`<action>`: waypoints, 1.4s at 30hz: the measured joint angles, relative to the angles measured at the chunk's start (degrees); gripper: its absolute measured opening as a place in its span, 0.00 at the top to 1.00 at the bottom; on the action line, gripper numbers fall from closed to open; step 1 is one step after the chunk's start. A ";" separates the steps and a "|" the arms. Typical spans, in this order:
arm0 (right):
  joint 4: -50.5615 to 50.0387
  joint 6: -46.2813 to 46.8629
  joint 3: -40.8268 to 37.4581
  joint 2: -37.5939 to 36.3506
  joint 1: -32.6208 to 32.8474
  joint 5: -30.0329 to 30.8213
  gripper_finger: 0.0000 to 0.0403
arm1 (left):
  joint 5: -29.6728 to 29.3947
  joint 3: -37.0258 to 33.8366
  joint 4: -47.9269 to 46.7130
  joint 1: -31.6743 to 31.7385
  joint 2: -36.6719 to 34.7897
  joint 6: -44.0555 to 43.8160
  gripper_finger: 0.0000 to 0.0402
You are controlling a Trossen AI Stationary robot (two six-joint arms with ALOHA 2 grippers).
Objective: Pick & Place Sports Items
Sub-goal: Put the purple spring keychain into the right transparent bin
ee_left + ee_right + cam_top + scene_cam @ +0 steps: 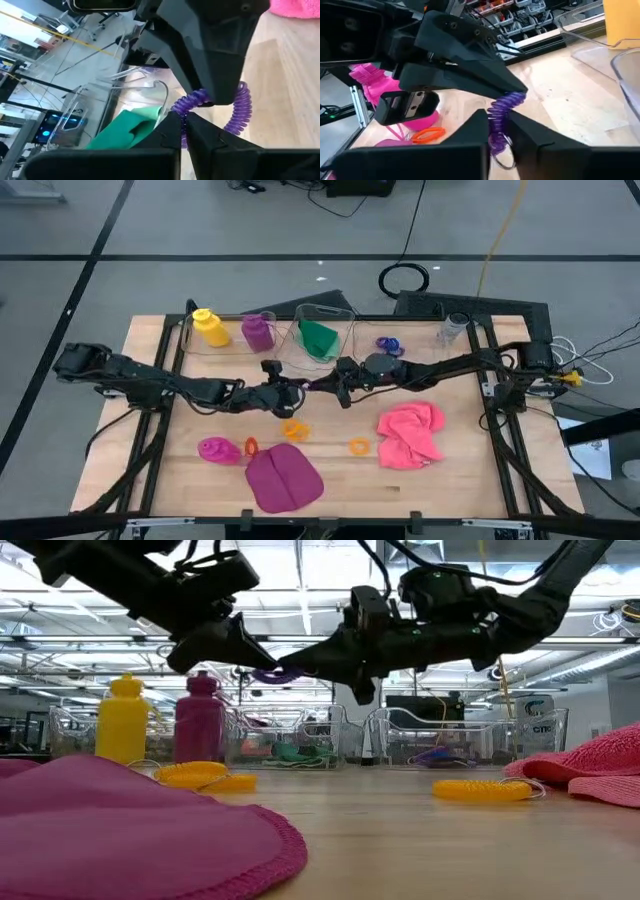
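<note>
A: Where is the purple coiled plastic ring right now?

B: Up in the air over the middle of the table, between the two arms, just near of the clear plastic bin with the green cloth. The left gripper is shut on one end of the coil, and the right gripper has its fingers closed on the same coil from the other side. So both pinch it at once, tips almost touching.

A: How would you expect it to handle?

B: Very light and springy, I'd judge. It should stretch and twist rather than break, and a thin smooth coil could slip out of a loose pinch. Best held across several turns, not by a single loop.

A: Risk?

B: If both arms pull apart while clamped, the coil may stretch and then snap free.
</note>
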 joint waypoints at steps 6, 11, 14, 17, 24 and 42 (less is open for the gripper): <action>0.00 -1.42 0.00 0.00 -0.03 0.02 0.97 | 0.07 0.00 0.00 0.00 0.00 0.26 0.97; 0.00 -1.55 0.00 0.00 -0.03 0.02 0.99 | -0.48 -0.02 -0.09 -0.02 -0.43 0.59 0.87; -0.12 -2.00 0.00 0.00 -0.03 -0.01 0.99 | -0.70 -0.02 -0.09 -0.11 -0.52 0.66 0.77; -0.50 -3.10 0.00 0.00 -0.03 -0.03 0.99 | -1.60 -0.04 -0.10 -0.60 -0.52 0.63 0.66; -0.68 -6.06 0.00 0.00 -0.14 -0.03 1.00 | -3.08 -0.04 -0.25 -2.91 -1.09 2.64 0.46; -28.76 -16.50 -0.07 -17.31 -3.05 7.46 1.00 | -6.63 -0.11 -10.86 -11.46 -15.66 -4.54 0.36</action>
